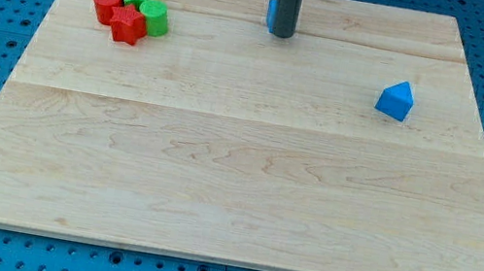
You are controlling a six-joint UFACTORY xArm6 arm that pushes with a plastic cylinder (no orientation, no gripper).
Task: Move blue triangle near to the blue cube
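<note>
On wooden board [215,180]: my tip [281,35] hiding blue cube [270,14].

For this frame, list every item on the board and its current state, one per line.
Tip: on the board at the view's top, covering most of the blue cube.
Blue cube: mostly hidden behind the rod.
Blue triangle: alone at the view's right, far from the cube.
Red, green, yellow blocks: clustered at top left.
</note>
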